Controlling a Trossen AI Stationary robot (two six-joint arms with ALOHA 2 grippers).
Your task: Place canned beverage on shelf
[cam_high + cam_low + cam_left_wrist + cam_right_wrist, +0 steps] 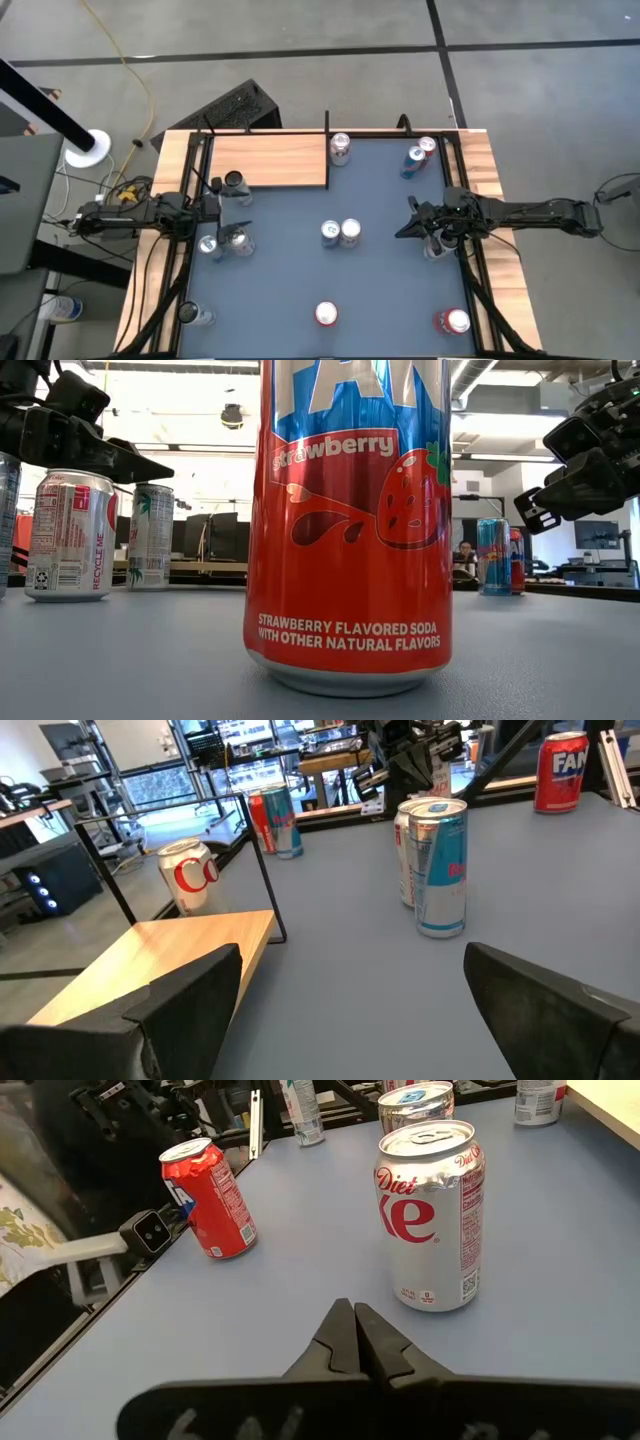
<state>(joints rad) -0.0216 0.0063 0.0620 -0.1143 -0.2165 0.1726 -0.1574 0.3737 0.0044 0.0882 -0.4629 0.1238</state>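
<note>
Several beverage cans stand upright on the blue table (300,280). A pair (340,233) stands mid-table; the right wrist view shows its silver Diet Coke can (430,1220) just ahead of my shut right gripper (355,1335), which hovers right of the pair (403,226) and touches nothing. The shelf (270,160), a light wood board with thin black posts, lies at the far left. Beside its near edge (150,970) my left gripper (350,1010) stands open and empty, pointing level at the pair (440,860). A strawberry soda can (345,520) stands near the front edge.
A Coke can (340,148) stands just right of the shelf, and a blue and a red can (420,157) at the far right. Three cans (225,242) stand near the left arm, one (195,315) at the near left, a red one (452,321) at the near right.
</note>
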